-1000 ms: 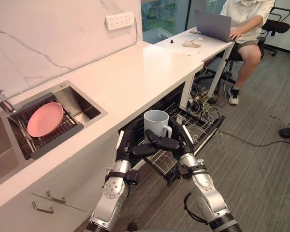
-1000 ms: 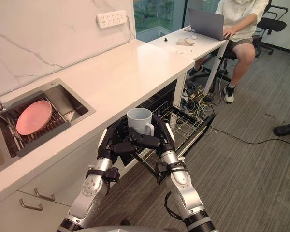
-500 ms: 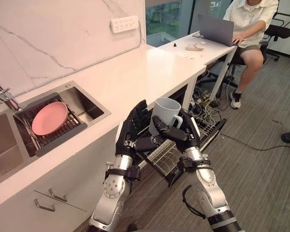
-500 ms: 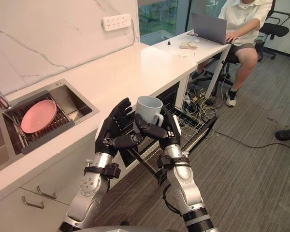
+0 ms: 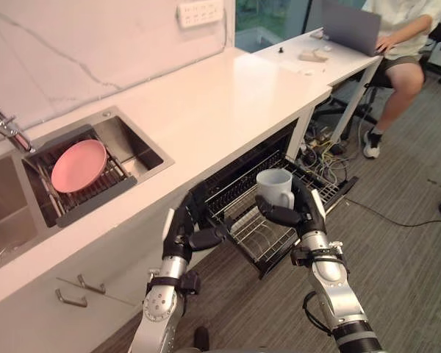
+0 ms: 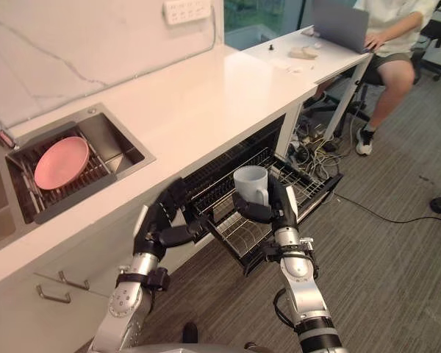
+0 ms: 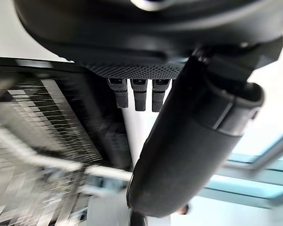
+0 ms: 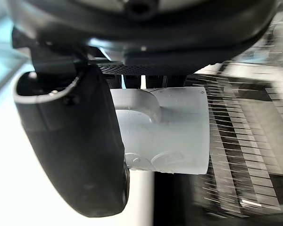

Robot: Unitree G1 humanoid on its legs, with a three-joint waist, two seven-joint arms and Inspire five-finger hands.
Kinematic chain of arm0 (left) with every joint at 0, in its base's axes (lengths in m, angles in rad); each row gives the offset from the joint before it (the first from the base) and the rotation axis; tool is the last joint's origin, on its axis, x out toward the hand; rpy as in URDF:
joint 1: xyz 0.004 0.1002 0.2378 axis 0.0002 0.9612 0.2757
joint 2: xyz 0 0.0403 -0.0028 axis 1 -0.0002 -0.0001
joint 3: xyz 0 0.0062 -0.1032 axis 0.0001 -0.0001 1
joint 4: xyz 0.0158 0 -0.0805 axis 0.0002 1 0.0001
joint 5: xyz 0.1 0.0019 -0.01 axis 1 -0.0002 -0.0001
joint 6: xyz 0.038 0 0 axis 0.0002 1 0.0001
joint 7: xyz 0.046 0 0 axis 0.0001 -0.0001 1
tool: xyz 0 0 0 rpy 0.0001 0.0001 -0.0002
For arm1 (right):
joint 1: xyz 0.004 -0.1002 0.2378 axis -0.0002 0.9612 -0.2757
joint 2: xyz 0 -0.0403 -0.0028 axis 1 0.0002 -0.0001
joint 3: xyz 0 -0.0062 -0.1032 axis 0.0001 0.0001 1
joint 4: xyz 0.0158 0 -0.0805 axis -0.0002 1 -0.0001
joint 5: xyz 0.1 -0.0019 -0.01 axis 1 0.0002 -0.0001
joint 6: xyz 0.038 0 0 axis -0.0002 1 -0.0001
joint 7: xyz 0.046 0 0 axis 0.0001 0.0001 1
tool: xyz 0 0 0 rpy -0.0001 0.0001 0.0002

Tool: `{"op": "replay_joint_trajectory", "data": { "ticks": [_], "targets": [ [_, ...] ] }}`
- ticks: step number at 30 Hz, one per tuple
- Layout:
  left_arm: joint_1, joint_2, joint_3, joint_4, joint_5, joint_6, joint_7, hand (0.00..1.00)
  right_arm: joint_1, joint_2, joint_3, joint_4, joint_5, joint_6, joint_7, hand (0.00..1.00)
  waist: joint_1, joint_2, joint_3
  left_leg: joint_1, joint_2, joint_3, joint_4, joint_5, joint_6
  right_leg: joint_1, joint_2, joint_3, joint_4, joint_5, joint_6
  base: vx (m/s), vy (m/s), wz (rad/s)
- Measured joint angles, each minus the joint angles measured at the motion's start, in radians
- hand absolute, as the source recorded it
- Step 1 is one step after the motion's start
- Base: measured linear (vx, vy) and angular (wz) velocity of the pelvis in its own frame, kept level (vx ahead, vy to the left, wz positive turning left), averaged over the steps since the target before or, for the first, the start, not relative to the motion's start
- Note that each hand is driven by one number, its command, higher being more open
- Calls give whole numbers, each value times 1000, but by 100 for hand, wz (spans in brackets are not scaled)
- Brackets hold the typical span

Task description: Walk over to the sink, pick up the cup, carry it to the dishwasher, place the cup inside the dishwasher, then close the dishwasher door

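I see the white counter (image 5: 228,95) running from the near left to the far right, with the dishwasher rack (image 5: 257,239) pulled out beneath its near edge. My right hand (image 5: 303,213) is wrapped round the pale cup (image 5: 274,185), holding it upright above the rack. My left hand (image 5: 189,226) hangs just to the left, fingers loose and empty.

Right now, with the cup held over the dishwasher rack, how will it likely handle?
The cup looks like glazed ceramic: rigid, probably breakable if dropped on the wire rack. Its smooth wall may be slippery in the right hand, whose thumb crosses it by the handle. Held upright, it may wobble on the rack's wires.
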Motion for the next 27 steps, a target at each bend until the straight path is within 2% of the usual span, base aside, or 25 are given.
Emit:
{"op": "replay_joint_trajectory", "data": {
  "ticks": [2,3,6,7,11,15,16,22,27],
  "targets": [
    [21,13,12,28,-20,3,-2,90,-40,-11,0,99,0,20,-1,30,7,-3,30,-20,-2,-18,18,0,0,-3,-1,-19,2,0,0,-30,-8,33],
    [28,23,40,47,-33,3,-5,90,-98,-34,-1,172,-1,29,-5,30,21,-2,78,-45,-2,-37,42,0,0,-11,0,-37,9,1,-2,-66,-5,31],
    [40,26,86,61,-50,3,-5,90,-181,-57,-5,252,-2,35,-20,30,44,-1,125,-83,1,-54,68,0,-1,-38,4,-53,26,2,-4,-106,-3,20],
    [45,31,113,77,-62,2,-3,90,-254,-73,-15,320,-4,37,-26,30,60,2,158,-106,2,-60,84,0,-2,-58,5,-57,42,1,-6,-135,-1,14],
    [36,56,159,141,-92,2,12,90,-456,-114,-67,473,-4,53,-57,30,90,8,236,-150,1,-74,90,18,-2,-113,2,-71,87,-3,-10,-104,13,10],
    [17,61,180,181,-93,2,36,90,-604,-154,-130,583,-4,63,-95,30,105,9,290,-186,-3,-90,89,36,0,-159,-4,-84,121,-11,-11,-65,11,12],
    [6,61,181,184,-93,1,43,90,-638,-169,-142,615,-4,67,-106,90,112,10,306,-192,-4,-94,89,39,0,-166,-5,-87,129,-14,-11,-26,-4,9],
    [-34,55,181,209,-92,-3,69,90,-752,-176,-156,756,-4,101,-116,90,116,11,342,-220,-5,-98,91,44,-2,-210,-9,-89,167,-33,-17,-4,-13,1],
    [-64,49,181,212,-91,-6,88,90,-759,-176,-162,777,-2,114,-116,90,122,18,367,-227,-3,-99,92,45,-3,-224,-8,-88,183,-41,-21,1,-7,0]
  ]
}}
